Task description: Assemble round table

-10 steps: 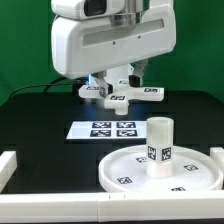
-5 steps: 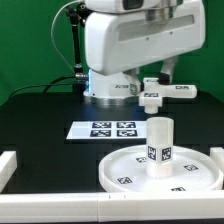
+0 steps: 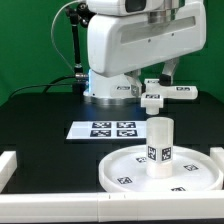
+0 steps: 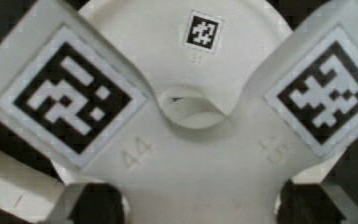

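White cross-shaped piece [image 4: 185, 110], clamped in narrowly parted gripper [image 4: 194, 203], above black mat [image 3: 40, 120]

Arm [image 3: 125, 45] hides the gripper [image 4: 206, 203] and part of the cross [image 3: 152, 98] — cross tips cropped, pads [image 4: 83, 205] blurred in wrist view.

Before the marker board [image 3: 101, 129], rightward in the exterior view: disc [image 3: 122, 168], cylinder [image 3: 159, 143] upright on it (cross-shaped piece [image 3: 165, 94] behind).
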You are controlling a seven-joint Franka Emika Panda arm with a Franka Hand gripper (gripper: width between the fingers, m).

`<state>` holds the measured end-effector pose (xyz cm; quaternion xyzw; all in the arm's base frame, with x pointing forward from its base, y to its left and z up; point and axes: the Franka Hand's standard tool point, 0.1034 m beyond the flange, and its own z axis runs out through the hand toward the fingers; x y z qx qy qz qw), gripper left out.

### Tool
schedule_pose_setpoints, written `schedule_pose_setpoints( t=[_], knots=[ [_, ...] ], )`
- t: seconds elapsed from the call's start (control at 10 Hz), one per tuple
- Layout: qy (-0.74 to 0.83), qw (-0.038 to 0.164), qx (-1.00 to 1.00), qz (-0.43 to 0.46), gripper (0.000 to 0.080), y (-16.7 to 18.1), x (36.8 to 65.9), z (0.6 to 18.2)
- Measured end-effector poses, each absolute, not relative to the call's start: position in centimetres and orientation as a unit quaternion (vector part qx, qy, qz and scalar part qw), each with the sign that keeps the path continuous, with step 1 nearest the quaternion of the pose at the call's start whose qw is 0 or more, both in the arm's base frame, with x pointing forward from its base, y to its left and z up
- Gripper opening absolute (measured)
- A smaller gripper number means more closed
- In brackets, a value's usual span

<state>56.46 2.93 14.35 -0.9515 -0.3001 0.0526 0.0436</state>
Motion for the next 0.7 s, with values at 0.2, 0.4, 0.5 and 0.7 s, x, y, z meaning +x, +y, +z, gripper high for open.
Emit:
schedule_pose_setpoints(
  t=[0.2,0.4,0.5,0.7],
  knots=[
    [-0.302,0.044,-0.951,0.055,0.0429,3.2,56.4,13.8],
    [-0.303,0.045,-0.95,0.056,0.0429,3.4,56.3,13.4],
    [-0.303,0.046,-0.95,0.058,0.0429,3.4,56.2,13.2],
    [-0.304,0.046,-0.95,0.058,0.0429,3.5,56.3,13.0]
  ],
)
